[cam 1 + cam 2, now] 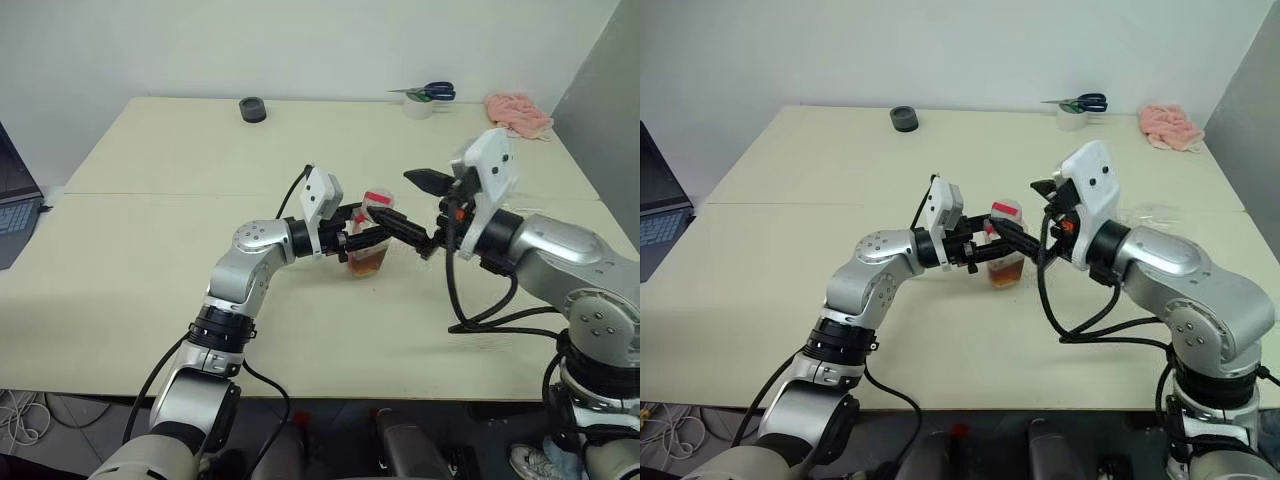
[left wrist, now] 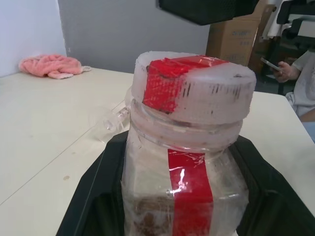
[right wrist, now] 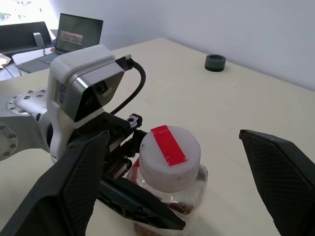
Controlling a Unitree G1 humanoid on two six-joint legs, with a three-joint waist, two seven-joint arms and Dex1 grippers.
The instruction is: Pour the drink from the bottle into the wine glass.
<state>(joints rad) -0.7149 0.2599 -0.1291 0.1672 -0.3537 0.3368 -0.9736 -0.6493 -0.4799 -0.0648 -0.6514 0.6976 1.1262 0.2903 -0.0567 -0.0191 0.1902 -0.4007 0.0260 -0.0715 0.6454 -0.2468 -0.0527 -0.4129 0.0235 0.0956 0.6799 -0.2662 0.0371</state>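
Observation:
The bottle (image 1: 369,243) is upright near the table's middle, a clear squarish bottle with a red label strip (image 2: 189,196) and a white cap (image 3: 170,157) taped red. The amber drink (image 1: 1005,275) fills only its bottom. My left gripper (image 1: 372,240) is shut on the bottle's body, with black fingers (image 2: 93,196) on both sides. My right gripper (image 3: 172,135) is open, its fingers wide apart on either side of the cap and not touching it. A clear glass item (image 2: 114,120), seemingly the wine glass on its side, lies on the table beyond the bottle.
A black round item (image 1: 253,109) sits at the table's far edge. Scissors on a tape roll (image 1: 428,95) and a pink cloth (image 1: 518,112) are at the far right corner. A laptop (image 1: 15,210) is at the left. A person with a phone (image 2: 295,73) sits beyond the table.

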